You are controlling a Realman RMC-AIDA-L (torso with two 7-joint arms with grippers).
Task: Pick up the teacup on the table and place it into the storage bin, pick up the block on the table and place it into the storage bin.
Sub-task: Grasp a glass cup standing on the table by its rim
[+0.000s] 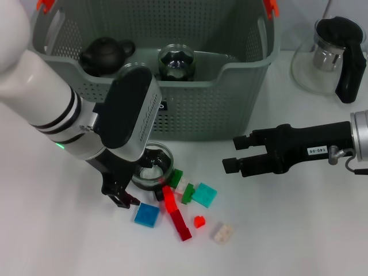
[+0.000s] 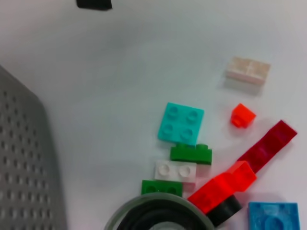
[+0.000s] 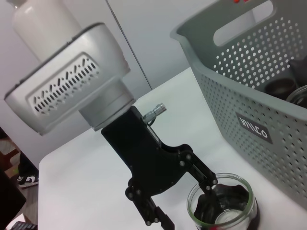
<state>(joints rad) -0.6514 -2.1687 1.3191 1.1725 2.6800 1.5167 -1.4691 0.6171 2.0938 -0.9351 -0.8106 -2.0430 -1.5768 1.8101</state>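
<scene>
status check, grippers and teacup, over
Left gripper open, one finger inside the glass teacup, one outside. Right gripper open, hovering clear. Blocks crowd the cup's side.

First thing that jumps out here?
The left gripper is down at the glass teacup in front of the bin, one finger inside the cup's rim. Coloured blocks lie scattered right beside the cup. The right gripper hangs open over the table, off to the right.
</scene>
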